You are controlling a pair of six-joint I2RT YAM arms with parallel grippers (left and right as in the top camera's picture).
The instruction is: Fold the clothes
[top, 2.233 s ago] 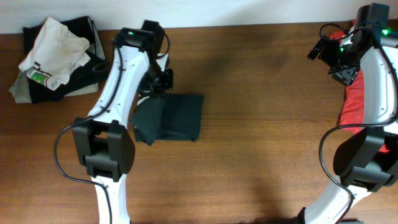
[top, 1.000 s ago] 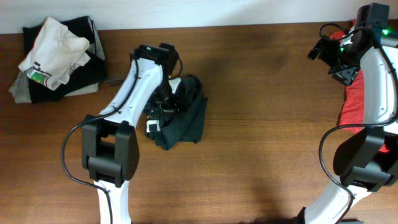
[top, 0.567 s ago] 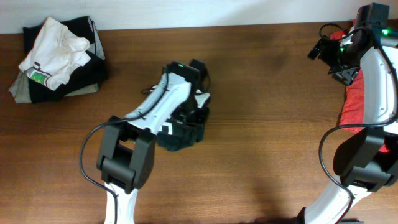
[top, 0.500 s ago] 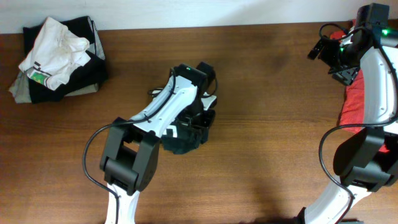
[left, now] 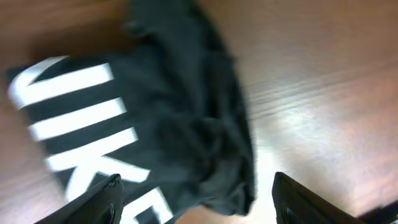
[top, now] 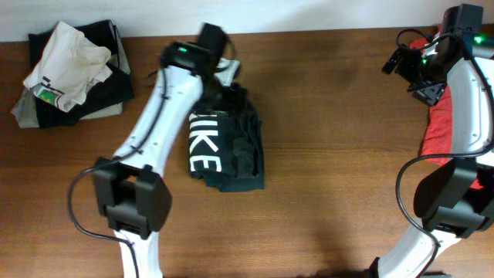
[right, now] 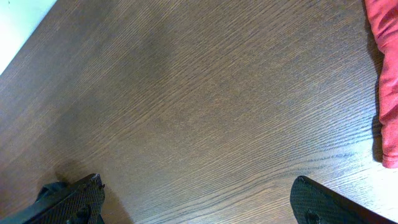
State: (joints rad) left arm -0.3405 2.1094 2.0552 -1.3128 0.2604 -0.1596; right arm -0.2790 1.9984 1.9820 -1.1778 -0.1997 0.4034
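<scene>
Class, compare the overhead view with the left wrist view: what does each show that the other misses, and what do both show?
Only the overhead view shows the pile of clothes in the far left corner, the red shirt at the right edge, the left arm and the right arm. Only the left wrist view shows how wide the left gripper stands open over the cloth. Both show the black shirt with white letters, crumpled on the wooden table.

The black T-shirt [top: 241, 150] bears white block letters [top: 203, 144] reading "IKE", the start possibly hidden.
</scene>
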